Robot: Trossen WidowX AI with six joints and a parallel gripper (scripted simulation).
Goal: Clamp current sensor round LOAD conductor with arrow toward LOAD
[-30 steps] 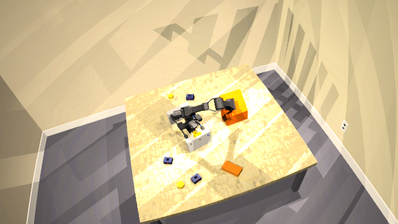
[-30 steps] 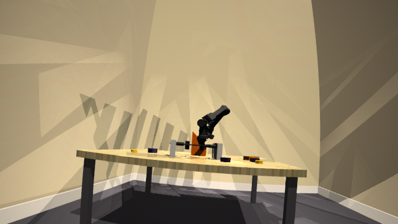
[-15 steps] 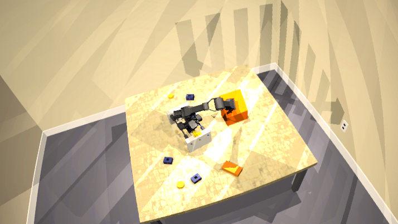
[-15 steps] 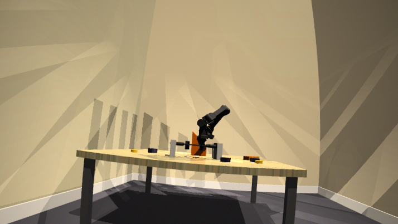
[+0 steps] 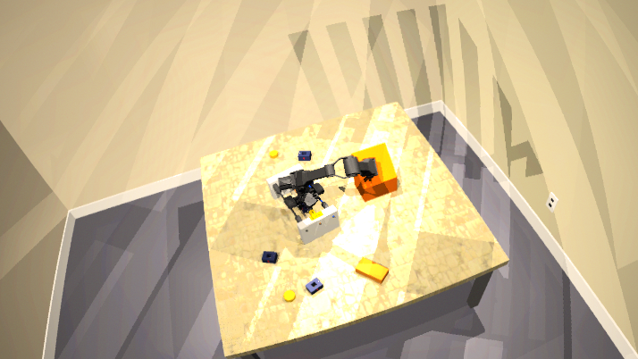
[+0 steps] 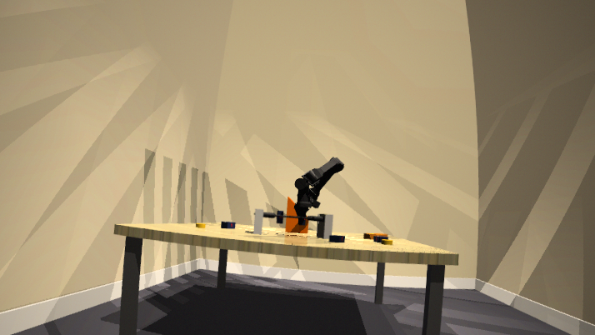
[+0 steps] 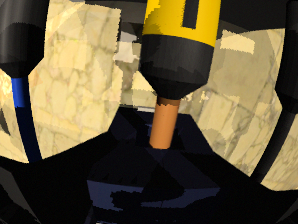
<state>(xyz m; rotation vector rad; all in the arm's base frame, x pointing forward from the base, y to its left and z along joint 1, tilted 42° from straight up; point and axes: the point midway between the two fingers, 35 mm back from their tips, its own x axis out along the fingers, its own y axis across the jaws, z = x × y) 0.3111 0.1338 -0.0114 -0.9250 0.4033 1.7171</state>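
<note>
The sensor (image 7: 150, 192) is a dark navy block around the copper middle conductor (image 7: 164, 125). It looks closed, but its latch and arrow are lost in shadow. A yellow sleeve (image 7: 162, 22) (image 5: 315, 214) with a dark mark sits on that conductor; no lettering is readable. A conductor with a blue band (image 7: 19, 92) runs to the left and a black one (image 7: 272, 140) to the right. They run between white end plates (image 5: 319, 227) (image 6: 258, 222). My gripper (image 5: 308, 202) (image 6: 302, 221) is open slightly wider than the sensor, its dark fingers still at the sensor's sides.
A large orange block (image 5: 387, 167) stands by the arm's base. An orange slab (image 5: 372, 270), navy blocks (image 5: 305, 155) (image 5: 269, 257) (image 5: 314, 286) and yellow discs (image 5: 273, 154) (image 5: 289, 296) lie around the stand. Another dark block (image 6: 280, 217) sits along the conductors.
</note>
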